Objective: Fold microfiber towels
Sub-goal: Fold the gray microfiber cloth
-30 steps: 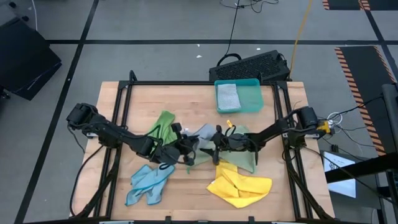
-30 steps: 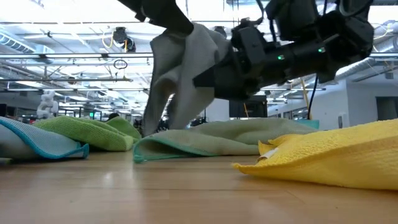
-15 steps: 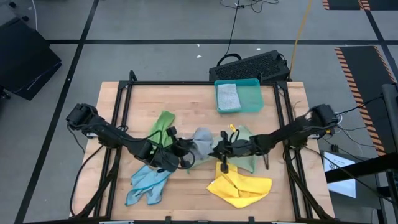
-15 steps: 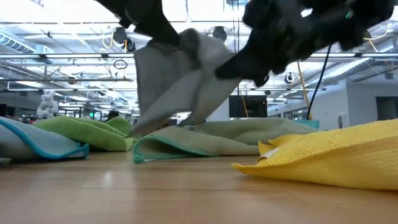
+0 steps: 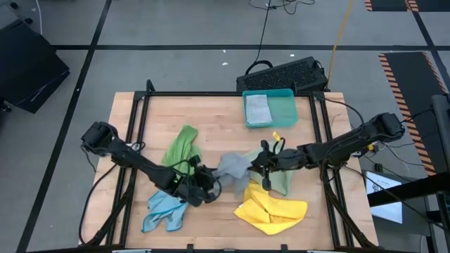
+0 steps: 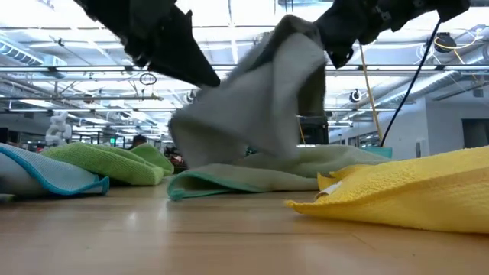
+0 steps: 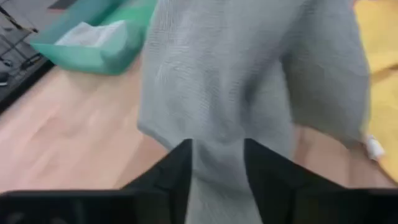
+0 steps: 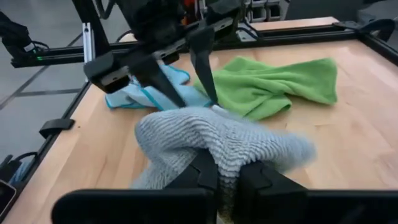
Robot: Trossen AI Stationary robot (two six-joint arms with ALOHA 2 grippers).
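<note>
Right gripper (image 5: 261, 163) is clamped tight on one edge of the grey towel (image 5: 232, 167), near the middle of the table (image 5: 211, 112), holding it up so the cloth hangs in a loose drape; the right wrist view shows the grey weave bunched between its two dark fingers (image 8: 202, 174). Its arm reaches in low and nearly flat from the right side, stretched long toward the middle.

Left gripper (image 5: 206, 190) sits just beside the towel's lower end, with its fingers (image 7: 177, 171) parted; the left wrist view shows grey cloth filling the gap ahead of them, but I can't tell if they're actually pinching it or just touching. That arm comes in from the left edge, angled diagonally down to the front middle of the table.

Rest of the pile: bright green towel (image 5: 181, 144) left of centre, light blue one (image 5: 167, 207) at the front left, yellow one (image 5: 271, 213) at the front right, pale green one (image 5: 280, 177) under the right arm. Teal tray (image 5: 285, 111) at the back with a folded cloth (image 5: 257, 108) lying in it.

No labels or writing I can read anywhere
</note>
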